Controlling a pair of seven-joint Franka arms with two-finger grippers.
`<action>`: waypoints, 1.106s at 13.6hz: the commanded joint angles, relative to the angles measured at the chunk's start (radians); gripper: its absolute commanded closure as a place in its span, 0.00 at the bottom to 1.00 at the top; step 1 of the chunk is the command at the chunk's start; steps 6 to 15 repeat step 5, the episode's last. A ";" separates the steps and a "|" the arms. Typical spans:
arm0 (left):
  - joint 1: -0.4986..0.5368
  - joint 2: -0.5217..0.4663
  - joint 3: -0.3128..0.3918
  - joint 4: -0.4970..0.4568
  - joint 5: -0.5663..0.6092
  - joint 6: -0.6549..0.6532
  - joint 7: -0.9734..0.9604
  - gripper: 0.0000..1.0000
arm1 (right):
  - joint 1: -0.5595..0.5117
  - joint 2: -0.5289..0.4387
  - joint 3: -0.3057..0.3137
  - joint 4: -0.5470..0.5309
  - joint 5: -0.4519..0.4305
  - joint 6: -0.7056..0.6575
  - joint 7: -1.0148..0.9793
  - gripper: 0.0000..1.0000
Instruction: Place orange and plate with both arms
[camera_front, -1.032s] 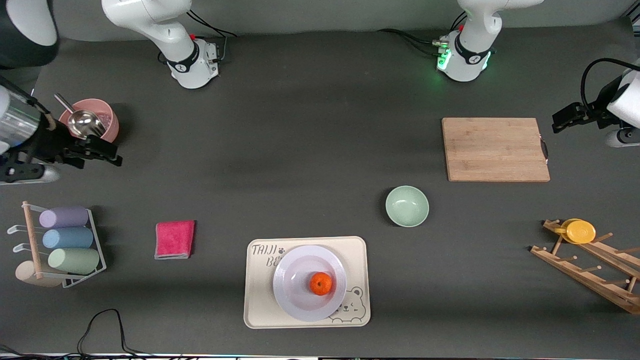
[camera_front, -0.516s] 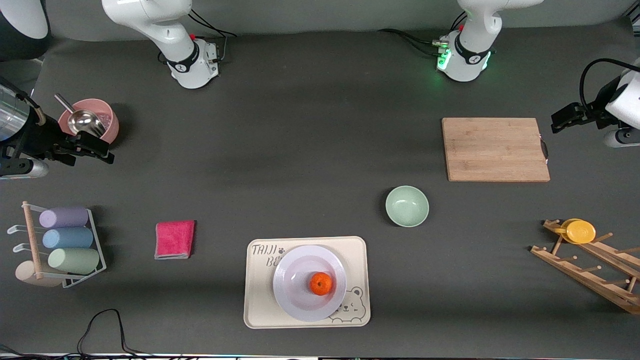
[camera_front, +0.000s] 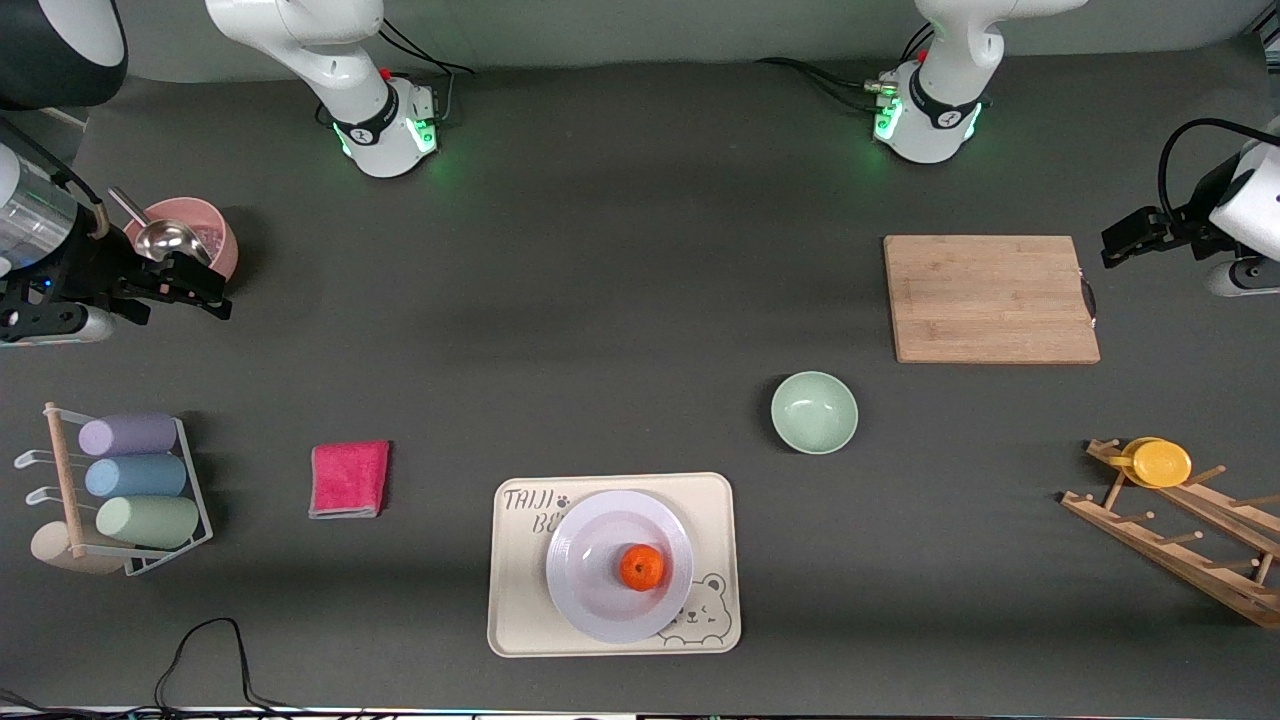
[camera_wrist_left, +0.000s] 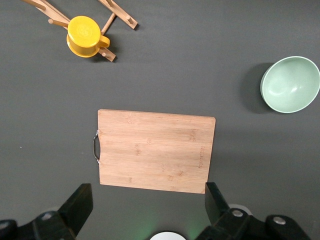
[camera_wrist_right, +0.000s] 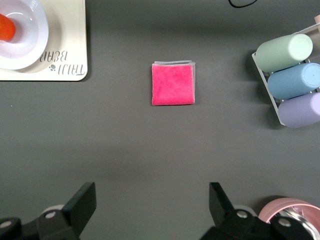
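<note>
The orange rests in the well of the white plate, which sits on a cream bear-printed tray near the front camera. The right wrist view catches the plate and orange at its edge. My right gripper hangs open and empty by the pink bowl at the right arm's end; its fingers frame bare mat, right gripper. My left gripper hangs open and empty at the left arm's end, beside the cutting board; left gripper.
A wooden cutting board and green bowl lie toward the left arm's end, with a yellow cup on a wooden rack. A pink cloth, a bottle rack and a pink bowl with scoop sit toward the right arm's end.
The right gripper has drifted slightly up the front view beside the pink bowl, and the right arm's base has lit green. The left gripper, the orange and the plate have stayed put.
</note>
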 joint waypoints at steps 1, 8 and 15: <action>0.006 0.002 -0.006 0.012 0.002 -0.010 -0.013 0.00 | -0.012 -0.023 -0.005 -0.035 -0.012 0.025 0.017 0.00; 0.006 0.002 -0.004 0.012 0.003 -0.015 -0.013 0.00 | -0.006 -0.005 -0.013 -0.021 -0.025 0.044 0.026 0.00; 0.006 0.002 -0.004 0.012 0.003 -0.015 -0.013 0.00 | -0.006 -0.005 -0.013 -0.021 -0.025 0.044 0.026 0.00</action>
